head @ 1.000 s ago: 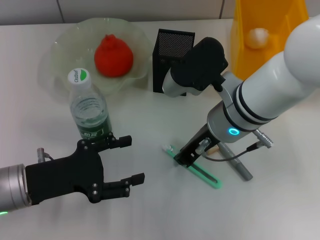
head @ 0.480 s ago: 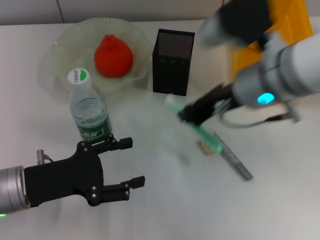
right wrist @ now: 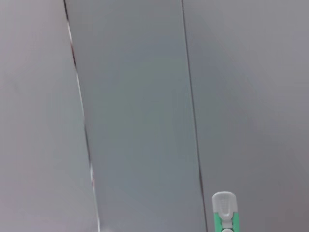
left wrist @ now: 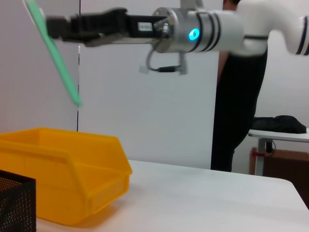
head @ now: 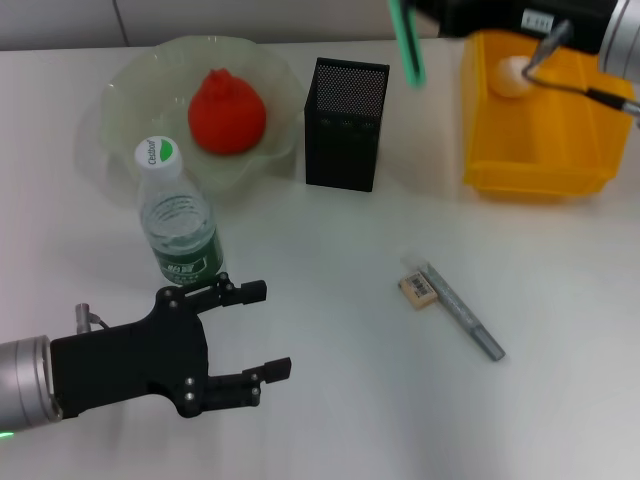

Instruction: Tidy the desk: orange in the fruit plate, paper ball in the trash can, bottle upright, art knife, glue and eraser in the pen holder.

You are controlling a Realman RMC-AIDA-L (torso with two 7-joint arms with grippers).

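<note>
The right gripper (left wrist: 50,26) is raised high above the far edge of the white bench (head: 330,400), its jaws pinching the green plastic art knife (head: 406,40), which hangs slanted in the air between the black mesh pen holder (head: 346,124) and the yellow plastic trash bin (head: 540,120). In the right wrist view only the knife's pale end shows against a grey wall.

The left gripper (head: 252,333) hovers low over the near left corner of the bench, its black fingers (head: 243,289) spread wide and holding nothing.

The clear plastic water bottle (head: 178,225) with a green label stands upright just beyond it. The orange fruit (head: 227,111) sits in the translucent green fruit plate (head: 130,80) at the far left. A white ball, probably the paper ball (head: 517,74), lies inside the bin. Toward the middle right, the small tan eraser (head: 417,289) lies beside, perhaps touching, the grey glue stick (head: 464,319).
</note>
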